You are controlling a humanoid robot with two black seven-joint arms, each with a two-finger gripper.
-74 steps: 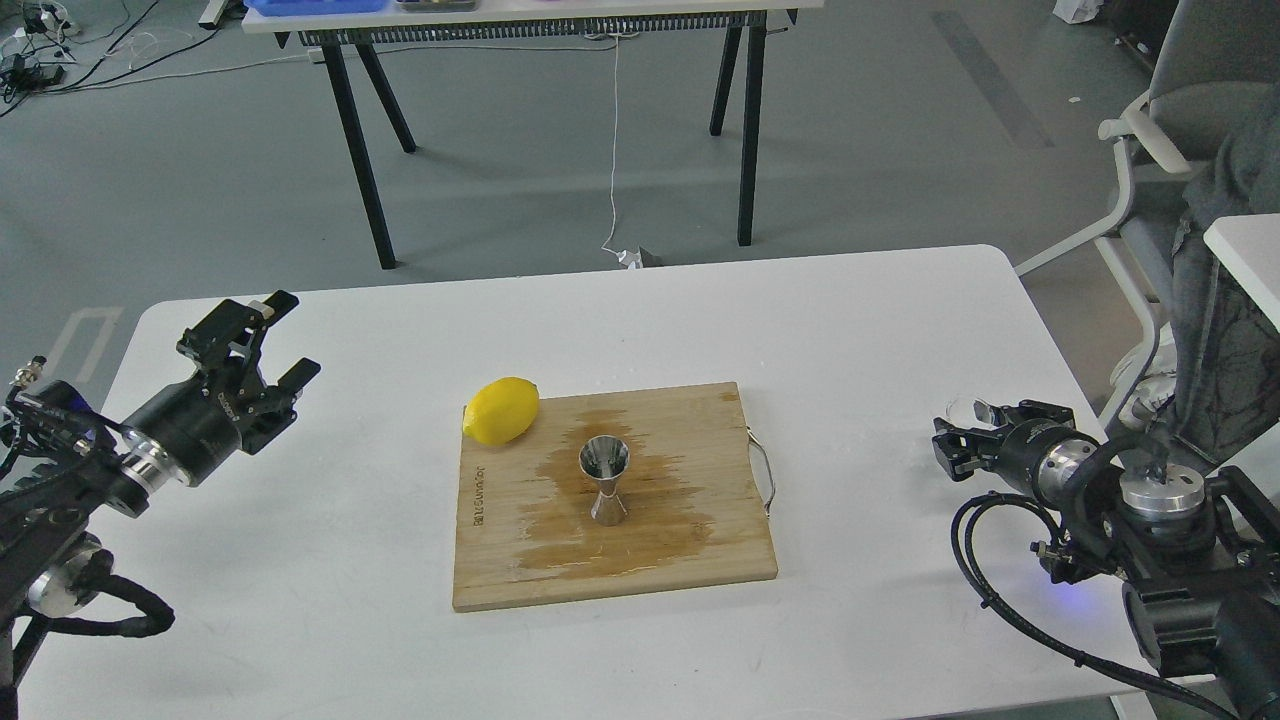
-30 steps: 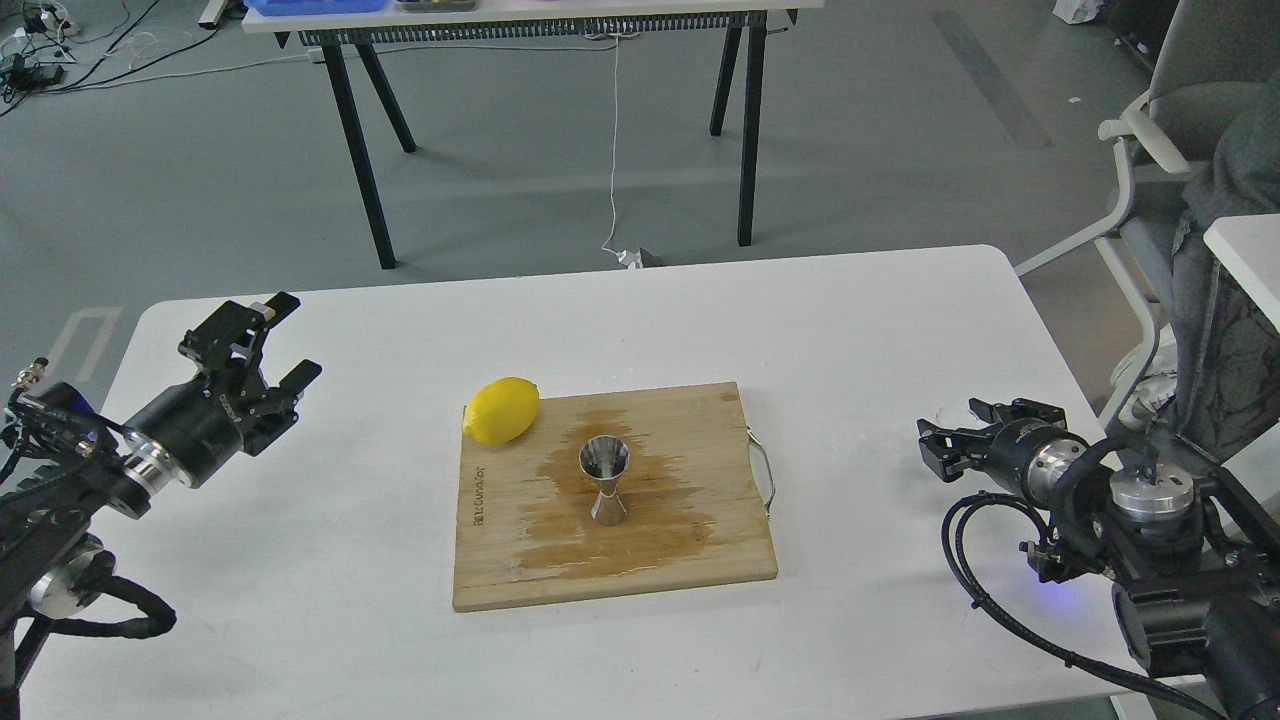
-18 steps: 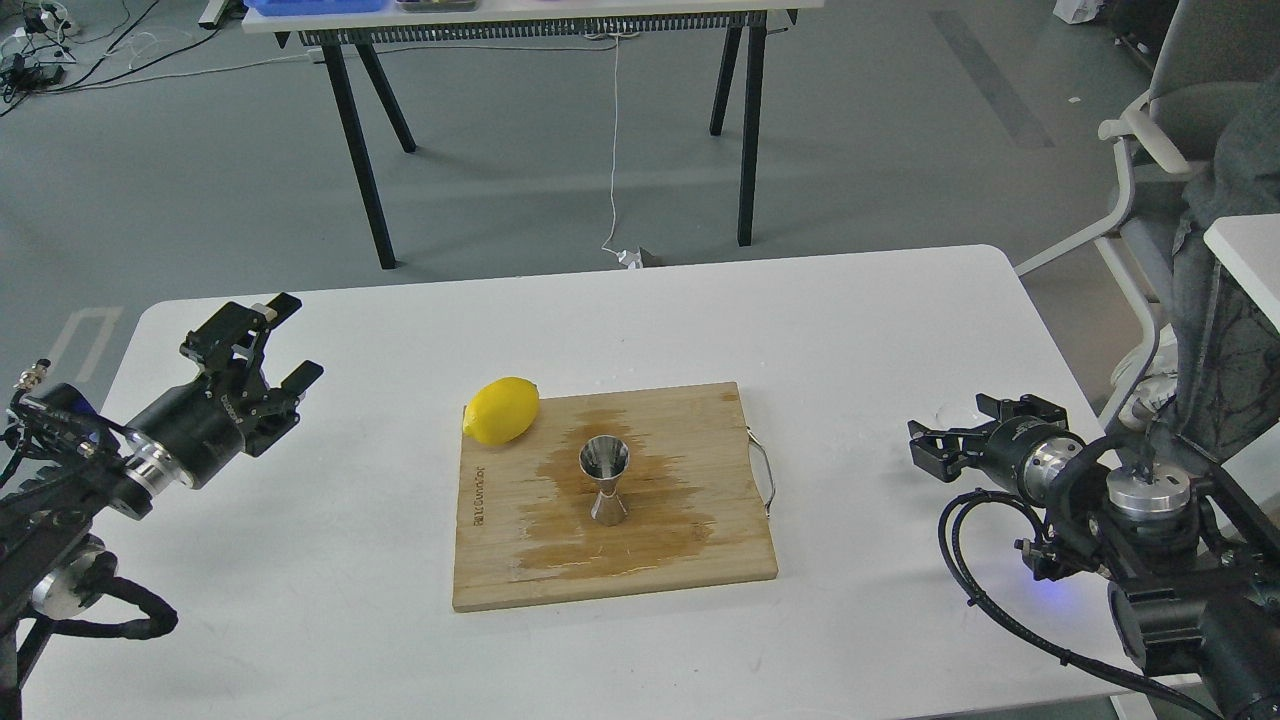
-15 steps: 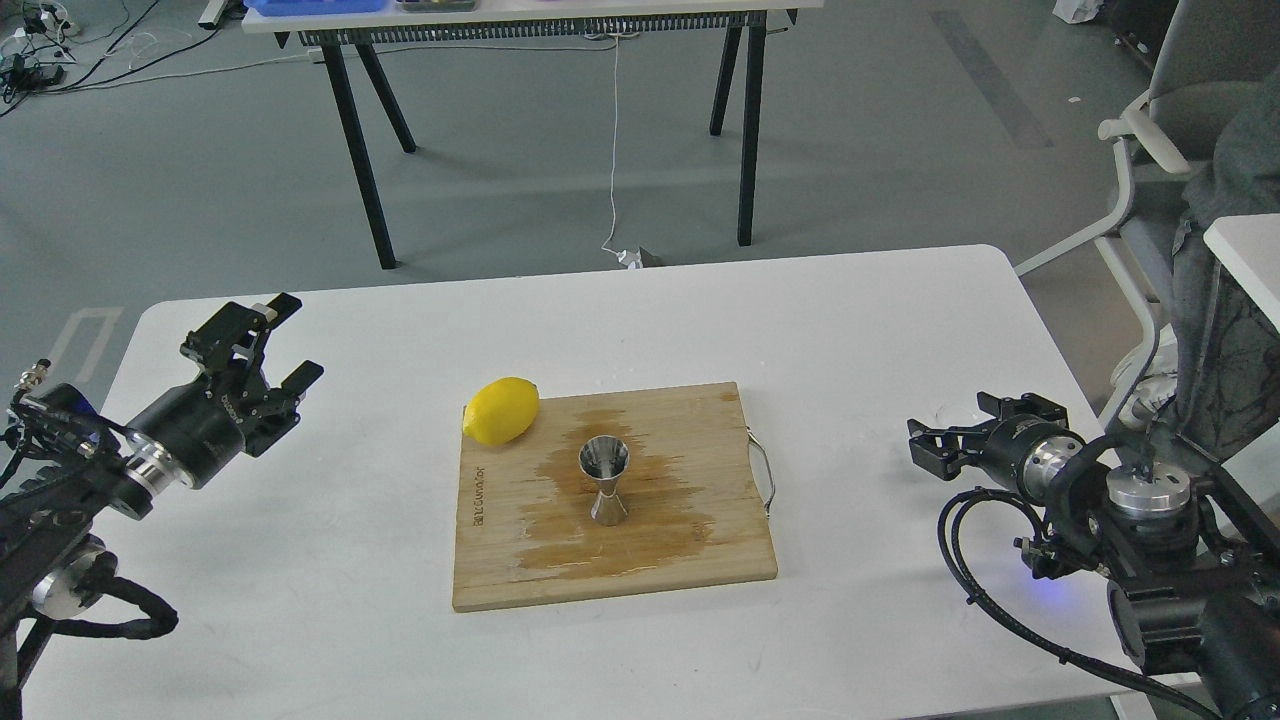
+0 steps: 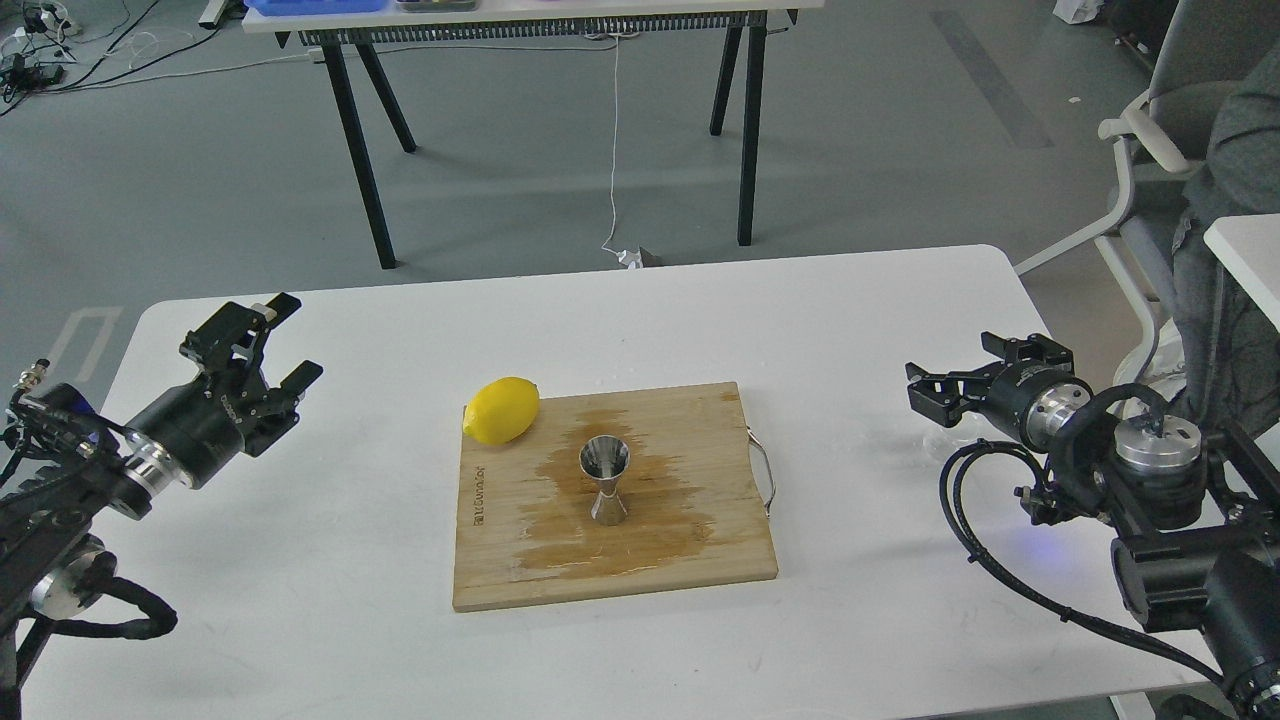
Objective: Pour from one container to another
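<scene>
The steel hourglass jigger (image 5: 605,478) stands upright in the middle of the wooden cutting board (image 5: 700,560), on a wet stain. My right gripper (image 5: 962,374) hovers above the table right of the board, pointing left. Below it only a faint glint of the clear glass cup (image 5: 958,378) shows, and the gripper is wide open. My left gripper (image 5: 291,338) hangs open and holds nothing at the far left, well away from the board.
A lemon (image 5: 501,409) lies at the board's far-left corner. The board's wire handle (image 5: 764,470) sticks out on its right side. A chair (image 5: 1170,150) and a person's leg stand past the table's right edge.
My right gripper has moved left toward the board and, in the last half second, risen off the table without the cup. The left arm, jigger and lemon have stayed put.
</scene>
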